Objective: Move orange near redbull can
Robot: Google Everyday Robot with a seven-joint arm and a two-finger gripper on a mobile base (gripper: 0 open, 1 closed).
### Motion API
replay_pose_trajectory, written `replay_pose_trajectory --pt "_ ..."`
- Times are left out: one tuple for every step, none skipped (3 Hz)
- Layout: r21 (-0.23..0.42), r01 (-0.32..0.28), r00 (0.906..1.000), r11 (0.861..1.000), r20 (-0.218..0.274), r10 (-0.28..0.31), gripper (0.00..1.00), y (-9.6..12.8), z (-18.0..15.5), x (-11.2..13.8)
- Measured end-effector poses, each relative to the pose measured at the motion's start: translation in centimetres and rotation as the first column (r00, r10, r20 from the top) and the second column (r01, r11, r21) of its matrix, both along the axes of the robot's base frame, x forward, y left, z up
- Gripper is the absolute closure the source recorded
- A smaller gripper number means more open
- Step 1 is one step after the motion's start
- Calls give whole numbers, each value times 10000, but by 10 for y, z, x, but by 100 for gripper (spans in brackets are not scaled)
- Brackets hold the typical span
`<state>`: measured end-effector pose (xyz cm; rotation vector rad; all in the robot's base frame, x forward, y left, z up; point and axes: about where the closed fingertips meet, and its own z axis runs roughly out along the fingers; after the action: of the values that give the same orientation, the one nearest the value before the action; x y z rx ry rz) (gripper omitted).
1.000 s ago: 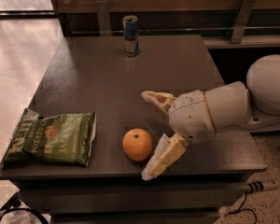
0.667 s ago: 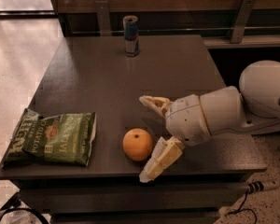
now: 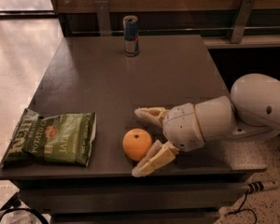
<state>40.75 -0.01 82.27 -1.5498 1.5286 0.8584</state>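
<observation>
operator: where's my gripper right now?

spotter: your white two-finger gripper (image 3: pixel 138 142) is low over the near edge of the dark grey flat-topped table (image 3: pixel 177 73). it reaches in from the right with its cream fingers (image 3: pixel 151 114) spread wide. it's holding nothing.

operator: and the fruit?

spotter: the round, smooth-peeled orange fruit (image 3: pixel 135 144) sits on the table inside that spread. the near finger looks to be touching it or just beside it, and the far finger stands a little apart on its far side. i'd judge the fingers are set either side like this so one squeeze takes the orange across its widest part.

operator: so closing is my move?

spotter: that's my read. the grasp isn't made yet, and the lift and carry are not yet done. the fruit is round and slick, so it could roll left out of the mouth if one finger meets it first. it's also close to the table's near edge.

operator: where's the target?

spotter: the slim blue-and-silver redbull can (image 3: pixel 131 35) stands upright at the far edge, slightly left of the orange and well apart from it. you'd carry the fruit far across the table and set it down beside the can. it's tall and narrow, so a nudge could tip it.

operator: anything else?

spotter: a green crinkled potato chip bag (image 3: pixel 51 138) lies flat at the near left, near the orange but off your line to the can.
</observation>
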Motion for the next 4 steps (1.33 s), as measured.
replay_pose_trajectory --pt "-19 -41 10000 10000 23 41 40 2 1 -1" --pt "-36 -80 10000 10000 44 80 64 4 2 -2" --pt "-53 -117 9999 9999 65 117 87 5 3 -3" --pt "-70 -154 9998 9999 86 155 100 7 4 -4"
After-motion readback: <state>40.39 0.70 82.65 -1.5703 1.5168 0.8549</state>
